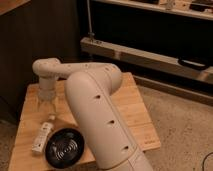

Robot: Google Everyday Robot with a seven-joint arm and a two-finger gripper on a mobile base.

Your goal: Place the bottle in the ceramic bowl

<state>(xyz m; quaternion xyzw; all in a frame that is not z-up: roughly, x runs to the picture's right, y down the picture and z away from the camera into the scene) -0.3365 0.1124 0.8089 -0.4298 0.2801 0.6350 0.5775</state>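
The slim white bottle (42,134) lies on its side on the wooden table (125,107), cap pointing to the back. The glossy black ceramic bowl (65,147) with pale rings sits just right of it, near the table's front edge. My gripper (46,109) hangs from the white arm, fingers pointing down and spread open. It is empty and sits just behind and above the bottle's cap, to the back left of the bowl. The arm's bulky link (97,115) hides the table's middle.
The small wooden table stands on speckled floor (180,125). A low metal shelf rail (145,57) runs behind it, and a dark cabinet wall (30,40) stands at the back left. The table's edges lie close to the bottle and bowl.
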